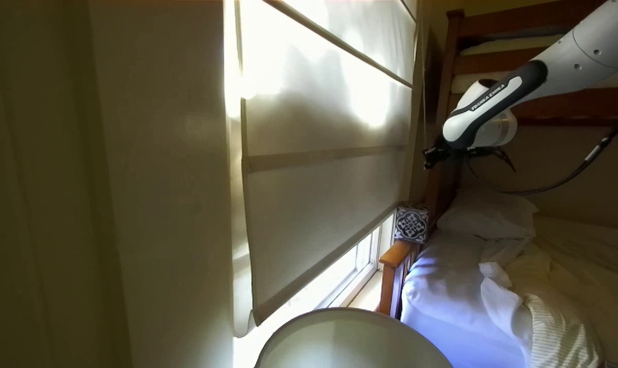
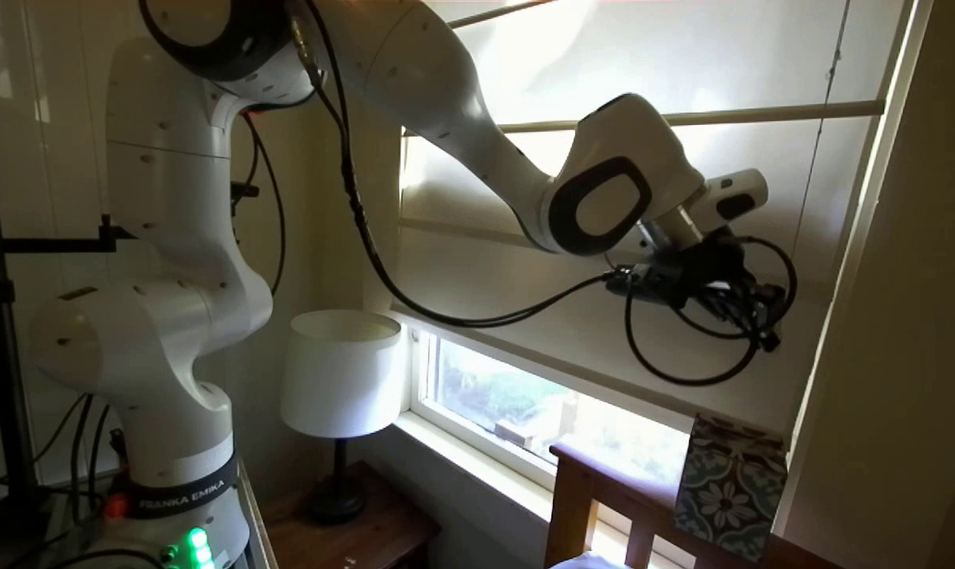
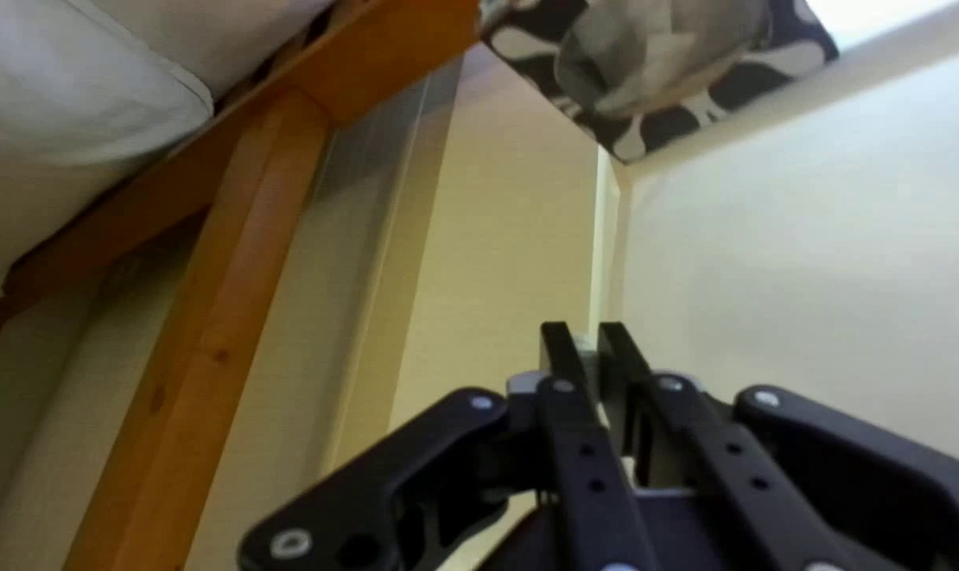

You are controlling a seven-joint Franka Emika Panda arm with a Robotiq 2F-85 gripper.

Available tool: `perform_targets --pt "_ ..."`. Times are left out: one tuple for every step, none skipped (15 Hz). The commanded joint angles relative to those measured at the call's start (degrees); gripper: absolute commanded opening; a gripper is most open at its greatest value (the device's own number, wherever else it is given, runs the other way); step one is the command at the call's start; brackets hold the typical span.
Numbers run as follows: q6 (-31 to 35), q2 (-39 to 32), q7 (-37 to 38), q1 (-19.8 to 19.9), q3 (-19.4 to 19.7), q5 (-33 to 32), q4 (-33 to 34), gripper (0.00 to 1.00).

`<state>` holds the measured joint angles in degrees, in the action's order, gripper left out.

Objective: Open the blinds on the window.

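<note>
The wrist view is filled at its upper left by white bedding [image 3: 74, 119], bordered by an orange-brown wooden bed frame [image 3: 225, 317]. At the top, right of centre, a black-and-white patterned box [image 3: 665, 127] is seen, its pale contents blurred. The black two-fingered gripper [image 3: 584, 341] is shown at the lower right, its fingers held close together with a narrow gap at the tips; whether anything thin is pinched there cannot be told.

In an exterior view, the left is occupied by the white robot arm [image 2: 161, 332]. Left of centre, a white drum-shaded lamp [image 2: 341, 379] is set on a brown wooden bedside table [image 2: 382, 514]. At the lower centre, greenery is seen through the pale-framed glass window [image 2: 493, 387]. Above it, from centre to right, cream-white translucent fabric blinds [image 2: 461, 276] are hung in wide horizontal panels marked by fold lines. At the right, the gripper is held in front of them among black cables [image 2: 477, 322].

In both exterior views, most of the window is covered by the blinds, and only a low strip of glass is exposed beneath their bottom edge.
</note>
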<state>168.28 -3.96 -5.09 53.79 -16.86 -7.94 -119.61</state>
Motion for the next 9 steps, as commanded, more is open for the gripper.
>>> perform_targets --pt "-0.05 -0.11 -1.10 -8.60 9.13 0.64 -1.11 0.12" --pt "-0.02 -0.38 -1.20 -8.52 9.37 0.17 -2.18 0.12" --pt "0.01 -0.63 -1.28 -8.48 9.43 0.02 -2.84 0.12" --pt "0.04 -0.79 -1.32 -8.48 9.42 -0.03 -3.15 0.12" --pt "0.04 -0.90 -1.34 -8.48 9.41 -0.05 -3.20 0.12" --pt "0.11 -0.90 -1.38 -8.47 9.39 -0.02 -3.27 0.12" --pt "0.11 -0.91 -1.38 -8.47 9.40 -0.03 -3.27 0.12" --pt "0.10 -0.91 -1.38 -8.47 9.39 -0.04 -3.28 0.03" --pt "-0.98 -2.60 -0.49 -10.00 11.28 -1.06 -2.24 0.03"
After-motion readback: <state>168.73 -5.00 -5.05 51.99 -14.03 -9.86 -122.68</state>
